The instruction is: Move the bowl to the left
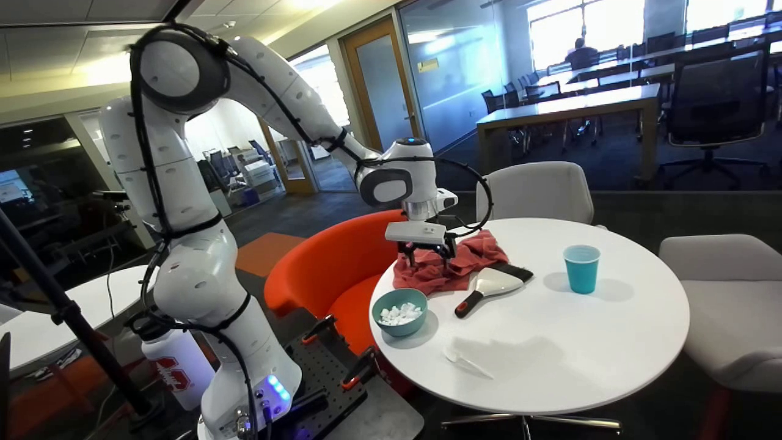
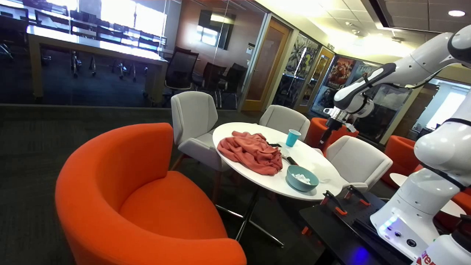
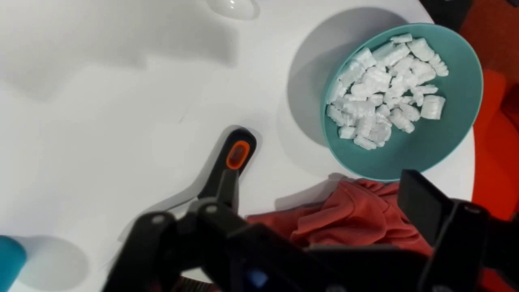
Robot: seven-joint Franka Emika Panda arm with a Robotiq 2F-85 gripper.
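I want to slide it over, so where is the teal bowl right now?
In an exterior view, the teal bowl sits near the left edge of the round white table, just in front of the red cloth.

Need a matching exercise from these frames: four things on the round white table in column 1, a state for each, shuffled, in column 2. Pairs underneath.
Column 1
1. Round teal bowl
2. Red cloth
3. Tapered blue cup
4. White, black-handled sweeping tool

Column 2
A. Upright, taller than wide
B. Holds a pile of white chunks
C. Shows an orange oval near its handle's end
D. Heaped in loose folds

Pairs: 1-B, 2-D, 3-A, 4-C
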